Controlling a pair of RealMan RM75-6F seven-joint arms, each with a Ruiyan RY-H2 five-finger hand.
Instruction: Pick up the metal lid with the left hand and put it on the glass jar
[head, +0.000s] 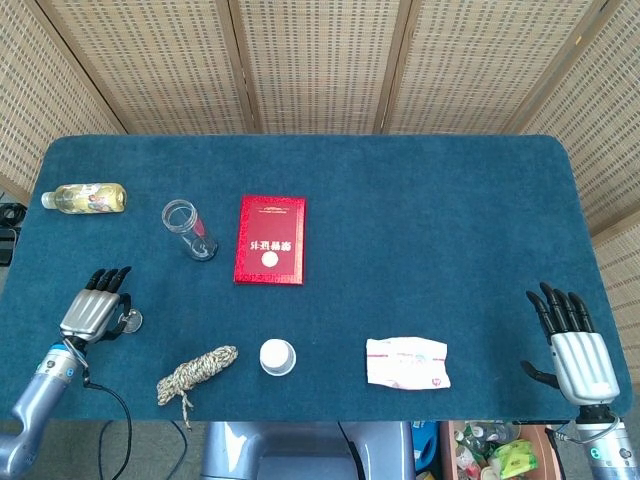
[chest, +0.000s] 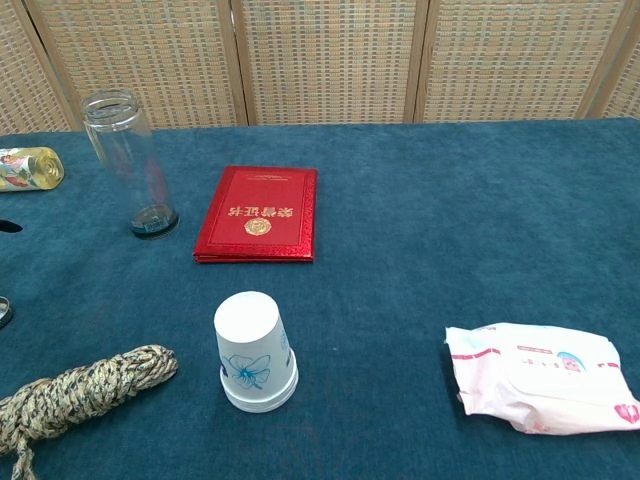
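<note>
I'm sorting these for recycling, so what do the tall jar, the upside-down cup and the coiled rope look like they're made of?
Jar: clear glass, it seems; the table shows through its glossy walls.
Cup: probably paper, matte white with a blue printed butterfly.
Rope: twisted fibre strands, beige flecked with dark, rough; natural or synthetic is unclear.

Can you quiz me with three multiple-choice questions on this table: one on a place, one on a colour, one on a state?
1. Where does the glass jar stand?
A. just left of the red booklet
B. beside the wipes pack
C. on the rope coil

2. What colour is the tablecloth?
A. red
B. dark blue
C. white

3. How does the paper cup stand?
A. upright
B. on its side
C. upside down

Answers: 1 A, the jar stands beside the booklet's left edge; 2 B, the cloth is dark blue throughout; 3 C, its closed base faces up.
</note>
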